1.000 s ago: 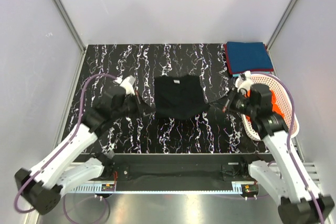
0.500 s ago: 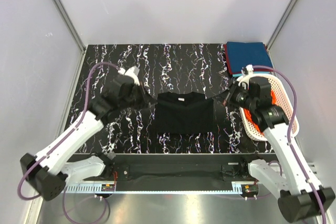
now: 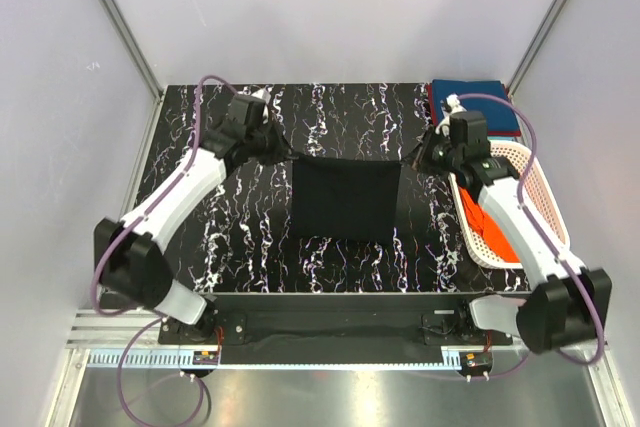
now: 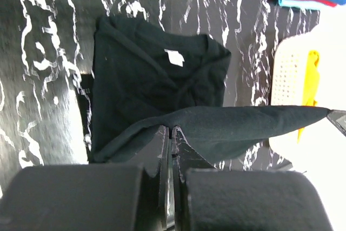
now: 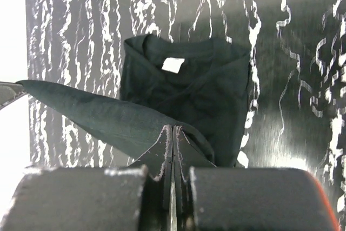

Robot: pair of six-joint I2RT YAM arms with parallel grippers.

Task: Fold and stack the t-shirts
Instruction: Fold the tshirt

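The black t-shirt (image 3: 345, 202) lies in the middle of the marbled table, its collar and white label (image 4: 174, 58) facing up. One edge is lifted and stretched taut between my two grippers above the rest of the shirt. My left gripper (image 3: 286, 154) is shut on the left end of that edge (image 4: 173, 129). My right gripper (image 3: 414, 159) is shut on the right end (image 5: 174, 127). A folded teal-blue shirt (image 3: 472, 105) rests on a dark red one at the back right corner. An orange shirt (image 3: 492, 235) lies in the basket.
The white lattice basket (image 3: 535, 197) stands at the right edge of the table, under my right arm. The folded stack sits just behind it. Grey walls close in the table on three sides.
Both grippers have moved toward the far side of the table with the black shirt's edge, pulling it taut. The arms now reach further out.
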